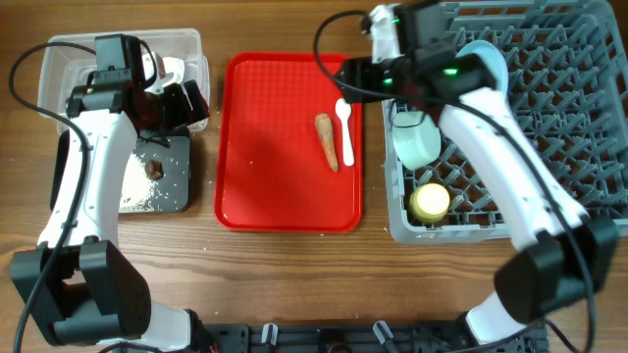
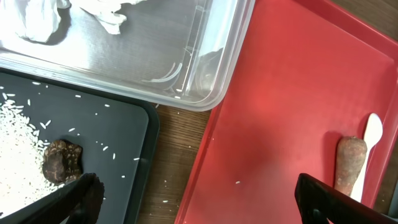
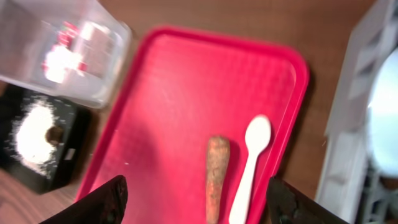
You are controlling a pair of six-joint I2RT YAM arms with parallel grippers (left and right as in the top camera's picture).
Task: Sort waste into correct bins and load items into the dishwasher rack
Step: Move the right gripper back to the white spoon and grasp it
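An orange-brown carrot-like root (image 1: pixel 327 140) and a white plastic spoon (image 1: pixel 344 122) lie side by side on the right half of the red tray (image 1: pixel 275 147). My right gripper (image 1: pixel 345 78) hangs open and empty above them; its wrist view shows the root (image 3: pixel 216 174) and the spoon (image 3: pixel 252 162) between its jaws (image 3: pixel 199 202). My left gripper (image 1: pixel 182 106) is open and empty (image 2: pixel 199 205) over the gap between the black tray (image 1: pixel 177 196) and the red tray. The black tray holds loose rice (image 2: pixel 18 130) and a brown lump (image 2: pixel 62 163). The clear tub (image 1: pixel 59 59) holds white tissue (image 2: pixel 37 18) and a red-and-white wrapper (image 3: pixel 68 53).
The grey rack (image 1: pixel 549 118) on the right holds a pale blue plate (image 1: pixel 488 61), a white bowl (image 1: pixel 417 142) and a yellow cup (image 1: pixel 430 201). A few rice grains lie on the wood between the black tray and the red tray. No teal bowl shows.
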